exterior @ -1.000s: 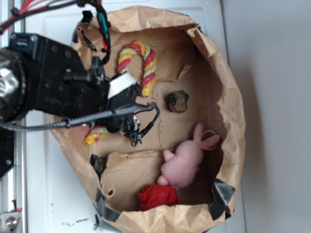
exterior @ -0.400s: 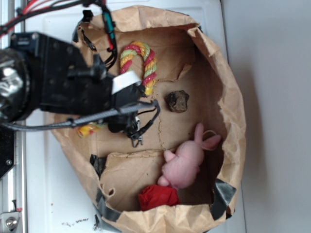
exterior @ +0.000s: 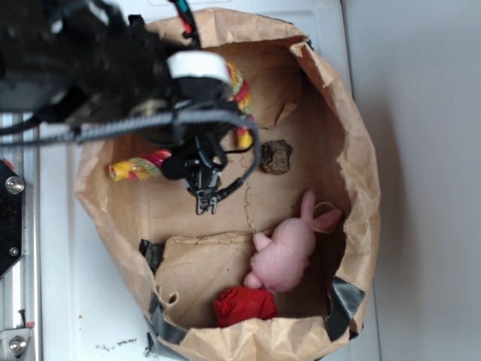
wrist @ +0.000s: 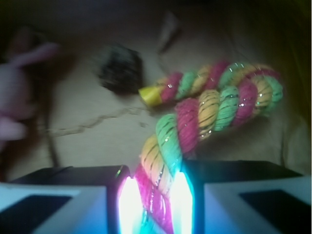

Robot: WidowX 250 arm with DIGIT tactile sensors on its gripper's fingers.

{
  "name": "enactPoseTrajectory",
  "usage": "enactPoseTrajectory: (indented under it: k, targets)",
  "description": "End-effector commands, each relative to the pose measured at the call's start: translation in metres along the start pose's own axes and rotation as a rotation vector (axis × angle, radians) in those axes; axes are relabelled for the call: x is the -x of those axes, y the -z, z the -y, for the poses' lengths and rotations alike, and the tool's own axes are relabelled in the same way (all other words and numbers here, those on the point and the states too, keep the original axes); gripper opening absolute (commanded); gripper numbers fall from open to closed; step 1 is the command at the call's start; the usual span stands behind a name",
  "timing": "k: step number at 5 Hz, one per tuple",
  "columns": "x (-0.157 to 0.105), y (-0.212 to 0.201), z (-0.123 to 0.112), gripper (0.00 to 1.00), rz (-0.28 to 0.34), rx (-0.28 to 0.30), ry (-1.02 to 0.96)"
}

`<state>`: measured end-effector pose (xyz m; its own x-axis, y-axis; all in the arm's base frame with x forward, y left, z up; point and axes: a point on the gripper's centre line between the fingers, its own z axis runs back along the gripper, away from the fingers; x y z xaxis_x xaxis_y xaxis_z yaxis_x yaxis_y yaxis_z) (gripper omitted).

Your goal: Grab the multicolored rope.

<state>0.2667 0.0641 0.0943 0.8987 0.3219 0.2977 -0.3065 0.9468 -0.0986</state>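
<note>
From where I sit, the change since a second ago is plain: the black arm has swung up over the paper bag, and the thick twisted rope toy with red, yellow and light green strands (wrist: 195, 122) now runs straight into my end effector (wrist: 152, 204), its long shaft sitting between the two lit pads (wrist: 127, 202), which appear closed against it on both sides. In the exterior view the rope's straight yellow-tipped end (exterior: 139, 165) pokes out to the left of the arm, shifted from where it lay before, while the curved part is mostly hidden behind the wrist. I judge the grab made or very nearly so; a lift would prove it. Everything lies on the floor of a crumpled brown paper bag (exterior: 353, 150) laid open on a white counter (exterior: 60, 286). Close beside the rope's curved part lies a dark lumpy ball (exterior: 276, 156), and well apart from it a pink plush bunny (exterior: 289, 244) and a red cloth lump (exterior: 244, 304).
</note>
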Motion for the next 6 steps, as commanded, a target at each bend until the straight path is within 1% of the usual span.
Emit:
enactPoseTrajectory:
  k: [1,2,3,4,5,6]
  targets:
    - [-0.016,-0.058,0.012,0.00,0.030,-0.011,0.093]
    - [-0.012,-0.080,0.023,0.00,0.031,0.002,0.126]
    - [-0.012,-0.094,0.032,0.00,0.034,-0.002,0.149]
    - [-0.009,-0.103,0.049,0.00,0.028,-0.021,0.201]
    - [-0.014,-0.107,0.055,0.00,0.002,-0.007,0.202]
    - [-0.018,-0.106,0.060,0.00,0.009,-0.008,0.217]
